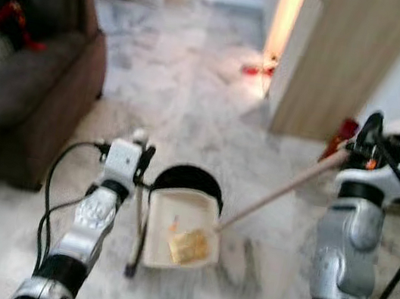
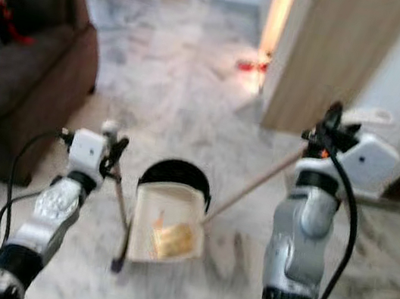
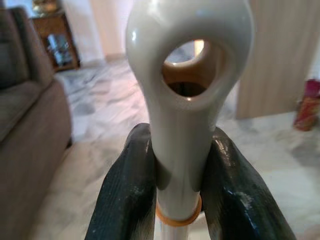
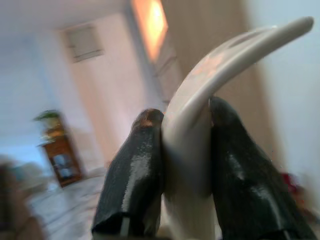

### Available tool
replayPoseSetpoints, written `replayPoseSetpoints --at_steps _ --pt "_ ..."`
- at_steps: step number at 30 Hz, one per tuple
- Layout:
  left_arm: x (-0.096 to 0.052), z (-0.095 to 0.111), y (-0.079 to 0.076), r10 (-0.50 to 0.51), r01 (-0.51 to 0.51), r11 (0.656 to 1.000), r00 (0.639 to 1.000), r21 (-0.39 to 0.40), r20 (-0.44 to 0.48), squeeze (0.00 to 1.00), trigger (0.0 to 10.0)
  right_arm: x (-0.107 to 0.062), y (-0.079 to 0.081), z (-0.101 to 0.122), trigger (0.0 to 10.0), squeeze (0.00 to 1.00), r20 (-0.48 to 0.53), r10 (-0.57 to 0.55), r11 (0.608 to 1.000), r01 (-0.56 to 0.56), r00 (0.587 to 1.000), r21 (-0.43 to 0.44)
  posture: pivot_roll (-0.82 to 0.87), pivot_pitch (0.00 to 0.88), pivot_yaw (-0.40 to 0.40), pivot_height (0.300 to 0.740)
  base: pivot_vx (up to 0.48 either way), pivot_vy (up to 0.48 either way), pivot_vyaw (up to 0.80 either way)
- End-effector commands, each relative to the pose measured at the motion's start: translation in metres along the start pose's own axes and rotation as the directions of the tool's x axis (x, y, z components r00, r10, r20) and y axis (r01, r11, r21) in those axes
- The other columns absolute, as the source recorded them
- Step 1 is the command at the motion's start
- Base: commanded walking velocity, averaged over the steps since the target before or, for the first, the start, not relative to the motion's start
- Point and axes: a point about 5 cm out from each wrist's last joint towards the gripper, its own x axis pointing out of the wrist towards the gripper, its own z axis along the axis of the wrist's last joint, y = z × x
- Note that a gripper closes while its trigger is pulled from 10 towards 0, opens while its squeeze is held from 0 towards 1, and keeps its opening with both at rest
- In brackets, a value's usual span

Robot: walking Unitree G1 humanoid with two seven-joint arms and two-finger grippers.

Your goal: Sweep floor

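Low in the middle of the frame, the cream plastic dustpan [image 1: 179, 227] is held over the black bin. The left gripper [image 3: 177, 200] squeezes the broom's smooth handle. The right gripper [image 4: 187, 165] squeezes the dustpan's long handle. Keep the pan flat and push the yellow scraps [image 1: 189, 246] in gently.

Head stereo looks down; wrist cameras close.

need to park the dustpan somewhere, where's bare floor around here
Bare marble floor runs between the sofa and the wooden panel. It is crowded near the dustpan, where its stick crosses and both pincers hold handles.
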Motion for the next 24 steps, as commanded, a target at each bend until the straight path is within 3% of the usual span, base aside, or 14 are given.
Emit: replayPoseSetpoints --at_steps 1,24 --pt "0.0075 0.0157 -0.0020 -0.007 0.006 1.000 0.998 0.017 0.069 0.00 10.0 0.0032 -0.0028 0.0148 10.0 0.00 0.064 -0.023 0.999 0.019 0.998 0.049 0.12 0.022 -0.010 0.740 0.311 0.251 0.00" --pt "0.0069 0.0162 0.0018 -0.007 0.006 1.000 0.998 0.019 0.070 0.00 10.0 0.0042 -0.0015 0.0137 10.0 0.00 0.053 -0.020 0.997 0.016 0.998 0.073 0.12 0.017 -0.008 0.740 0.272 0.251 0.00"
